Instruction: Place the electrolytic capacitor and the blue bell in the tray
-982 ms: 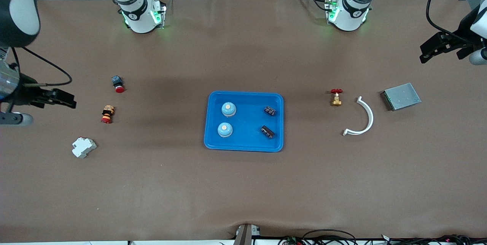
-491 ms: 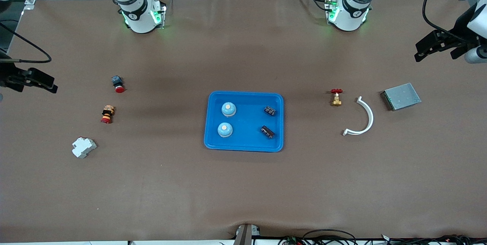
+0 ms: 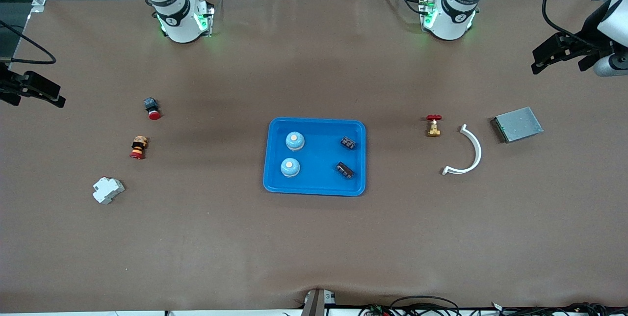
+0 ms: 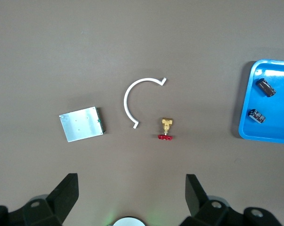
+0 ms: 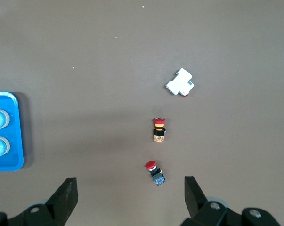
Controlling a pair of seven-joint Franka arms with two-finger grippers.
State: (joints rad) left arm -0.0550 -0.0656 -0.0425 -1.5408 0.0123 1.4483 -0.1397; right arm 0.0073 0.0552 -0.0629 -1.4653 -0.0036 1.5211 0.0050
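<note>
- Tray (image 3: 315, 186) sat mid-frame in the front view, flat on the brown table (image 3: 314, 247).
- Two blue bells (image 3: 295, 141) (image 3: 290, 167) stood in the tray's half toward the right arm's end, one nearer the front camera than the other, apart from each other.
- Two electrolytic capacitors (image 3: 348, 143) (image 3: 345, 170) lay in the tray's half toward the left arm's end, both tilted, not touching.
- Left gripper (image 3: 552, 54) hung at the upper right edge of the front frame, jaws spread wide, nothing between them. In its wrist view both fingers (image 4: 64, 195) framed bare table.
- Right gripper (image 3: 37, 89) hung at the upper left edge of the front frame, jaws also wide and empty; fingers (image 5: 66, 197) showed at the bottom of its wrist view.
- Right of the tray in frame: red-handled brass valve (image 3: 433, 125), white curved clip (image 3: 468, 151) beside it, grey metal box (image 3: 517, 124) toward the frame's right edge.
- Left of the tray in frame: red push button (image 3: 152, 108), red-and-yellow switch (image 3: 138, 147) lower down, white breaker block (image 3: 108, 190) lowest.
- All loose parts lay well apart from the tray.
</note>
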